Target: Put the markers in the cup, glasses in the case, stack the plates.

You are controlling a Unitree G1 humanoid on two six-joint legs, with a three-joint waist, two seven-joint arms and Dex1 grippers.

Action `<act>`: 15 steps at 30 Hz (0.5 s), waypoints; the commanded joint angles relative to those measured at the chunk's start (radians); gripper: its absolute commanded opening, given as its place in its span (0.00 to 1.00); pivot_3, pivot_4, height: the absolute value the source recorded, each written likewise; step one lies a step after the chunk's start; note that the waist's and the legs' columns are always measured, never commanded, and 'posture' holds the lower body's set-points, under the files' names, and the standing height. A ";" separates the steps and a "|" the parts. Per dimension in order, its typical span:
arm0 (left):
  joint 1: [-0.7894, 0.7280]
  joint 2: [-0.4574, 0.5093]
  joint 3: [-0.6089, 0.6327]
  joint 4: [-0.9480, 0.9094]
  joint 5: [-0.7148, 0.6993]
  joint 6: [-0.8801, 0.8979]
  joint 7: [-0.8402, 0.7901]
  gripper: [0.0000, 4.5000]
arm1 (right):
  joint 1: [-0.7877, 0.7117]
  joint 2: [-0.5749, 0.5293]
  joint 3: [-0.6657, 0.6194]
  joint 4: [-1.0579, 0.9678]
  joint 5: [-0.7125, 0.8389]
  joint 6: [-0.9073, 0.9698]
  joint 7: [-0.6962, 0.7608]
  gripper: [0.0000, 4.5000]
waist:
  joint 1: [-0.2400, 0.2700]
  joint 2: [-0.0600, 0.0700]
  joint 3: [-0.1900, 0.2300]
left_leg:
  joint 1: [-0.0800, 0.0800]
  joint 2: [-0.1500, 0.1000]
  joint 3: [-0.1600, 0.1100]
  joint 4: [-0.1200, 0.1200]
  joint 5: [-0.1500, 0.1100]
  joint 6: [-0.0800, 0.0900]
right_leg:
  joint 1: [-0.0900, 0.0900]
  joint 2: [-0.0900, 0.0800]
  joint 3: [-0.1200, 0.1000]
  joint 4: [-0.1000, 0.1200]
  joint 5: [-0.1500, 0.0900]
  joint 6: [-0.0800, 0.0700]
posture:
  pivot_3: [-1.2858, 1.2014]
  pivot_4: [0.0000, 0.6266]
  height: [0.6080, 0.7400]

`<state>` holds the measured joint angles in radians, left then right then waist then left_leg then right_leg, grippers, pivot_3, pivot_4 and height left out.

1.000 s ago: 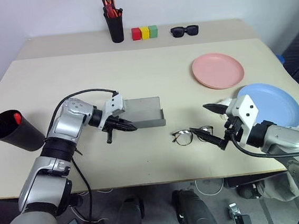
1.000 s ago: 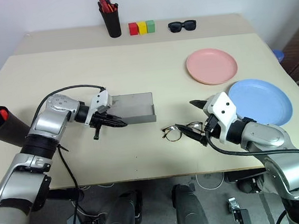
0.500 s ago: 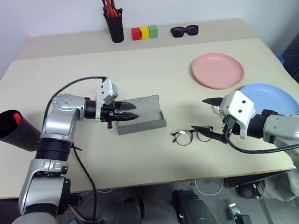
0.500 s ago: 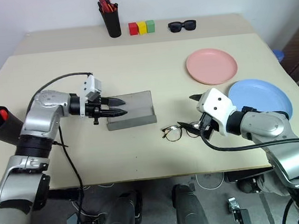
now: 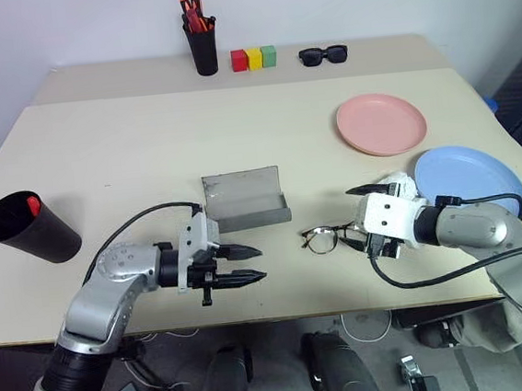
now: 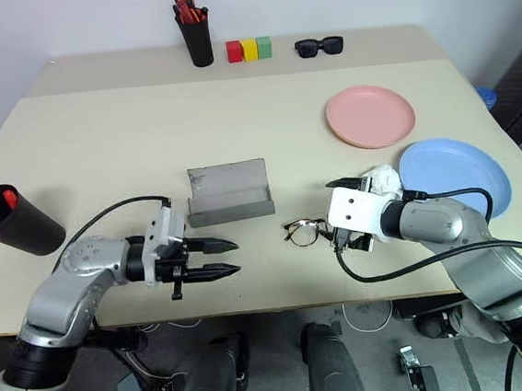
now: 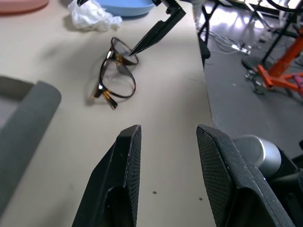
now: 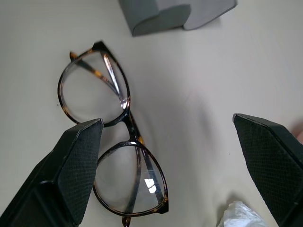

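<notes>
The tortoiseshell-framed glasses (image 5: 325, 237) lie folded on the table, just right of the grey case (image 5: 243, 199), whose lid stands up. My right gripper (image 5: 348, 213) hangs open over the glasses' right end. In the right wrist view the glasses (image 8: 113, 151) lie between its wide-spread fingers (image 8: 80, 156), close to one of them. My left gripper (image 5: 261, 261) is open and empty near the table's front edge, below the case. The black cup (image 5: 28, 229) stands far left with a red marker (image 5: 31, 206) inside. The pink plate (image 5: 381, 123) and the blue plate (image 5: 468, 180) lie apart at the right.
At the back stand a black pen holder (image 5: 202, 46) with orange-capped pens, three coloured blocks (image 5: 254, 57) and black sunglasses (image 5: 323, 55). A crumpled white tissue (image 5: 398, 182) lies by the blue plate's near-left rim, beside my right gripper.
My left gripper opened at the case and then drew back to the table's front edge; the case lid now stands up. My right gripper rolled and sank over the glasses.
</notes>
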<state>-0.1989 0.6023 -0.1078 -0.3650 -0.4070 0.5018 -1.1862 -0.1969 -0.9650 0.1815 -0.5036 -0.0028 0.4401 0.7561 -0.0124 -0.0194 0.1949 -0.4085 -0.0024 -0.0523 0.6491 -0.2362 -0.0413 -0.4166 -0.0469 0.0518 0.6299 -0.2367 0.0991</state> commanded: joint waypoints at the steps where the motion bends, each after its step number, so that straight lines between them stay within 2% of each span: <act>1: 0.012 -0.004 0.002 -0.043 -0.032 0.001 0.036 0.41 | -0.026 0.008 0.012 0.010 -0.057 -0.032 0.003 1.00 | -0.001 0.000 0.000 | 0.000 0.000 0.000 0.000 0.000 0.000 | 0.000 0.000 0.000 0.000 0.000 0.000 | 0.52 0.24 1.00; 9: 0.029 0.003 0.009 -0.034 -0.049 -0.015 0.057 0.41 | -0.028 0.025 0.036 0.031 -0.106 -0.059 0.025 1.00 | -0.001 0.000 0.000 | 0.000 0.000 0.000 0.000 0.000 0.000 | 0.000 0.000 0.000 0.000 0.000 0.000 | 0.52 0.24 1.00; 10: 0.031 0.003 0.009 -0.035 -0.051 -0.016 0.060 0.42 | -0.026 0.026 0.041 0.034 -0.114 -0.064 0.028 0.88 | -0.001 0.000 0.000 | 0.000 0.000 0.000 0.000 0.000 0.000 | 0.000 0.000 0.000 0.000 0.000 0.000 | 0.52 0.24 1.00; 11: 0.032 0.003 0.010 -0.036 -0.051 -0.016 0.063 0.42 | -0.024 0.029 0.045 0.038 -0.122 -0.070 0.030 0.81 | -0.001 0.000 0.000 | 0.000 0.000 0.000 0.000 0.000 0.000 | 0.000 0.000 0.000 0.000 0.000 0.000 | 0.52 0.24 1.00; 15: 0.037 0.002 0.013 -0.040 -0.055 -0.014 0.075 0.42 | -0.020 0.047 0.053 0.050 -0.141 -0.082 0.035 0.36 | -0.001 0.000 0.000 | 0.000 0.000 0.000 0.000 0.000 0.000 | 0.000 0.000 0.000 0.000 0.000 0.000 | 0.52 0.24 1.00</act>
<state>-0.1647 0.5992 -0.1051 -0.3753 -0.4351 0.4959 -1.1155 -0.2109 -0.9233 0.2341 -0.4440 -0.1331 0.3751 0.7895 -0.0135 -0.0194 0.1949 -0.4083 -0.0026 -0.0520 0.6488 -0.2362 -0.0413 -0.4166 -0.0468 0.0518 0.6298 -0.2367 0.0990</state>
